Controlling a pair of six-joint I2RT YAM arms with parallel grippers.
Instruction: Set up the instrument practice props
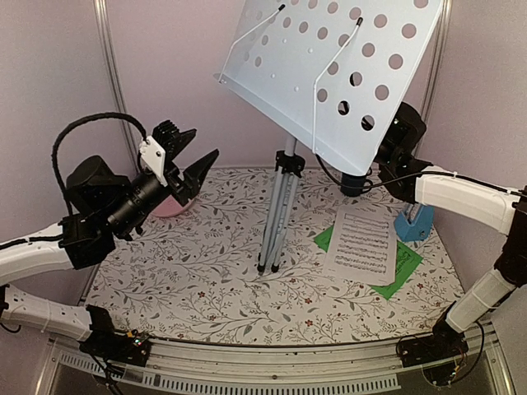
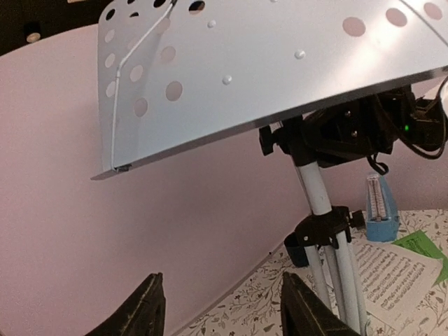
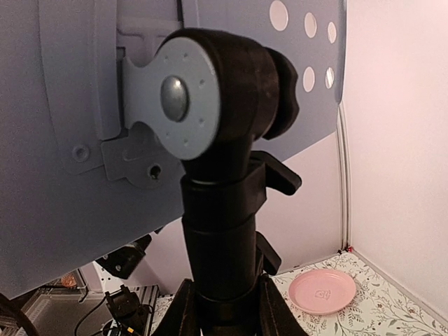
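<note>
While the right fingers [image 3: 183, 311] pinch the music stand [image 1: 280, 82] at its black neck, the left fingers [image 2: 147, 311] hang spread and empty, left of it above the tabletop [image 1: 206, 271]

The pale perforated music stand [image 1: 346, 74] is hiding the right gripper [image 3: 227, 294] in the top view, and the upper edge is cropping its desk. Just beside that hidden gripper, the desk's rim is covering most of a dark blue mug [image 1: 356, 183], while the right forearm [image 1: 461, 197] is masking part of the small blue pyramid metronome [image 1: 412, 224]. The left gripper [image 1: 206, 142] is blocking most of the round pink plate [image 1: 162, 209] beyond its fingers. The white sheet-music page [image 1: 360, 243] is overlapping the green paper page [image 1: 403, 267].
</note>
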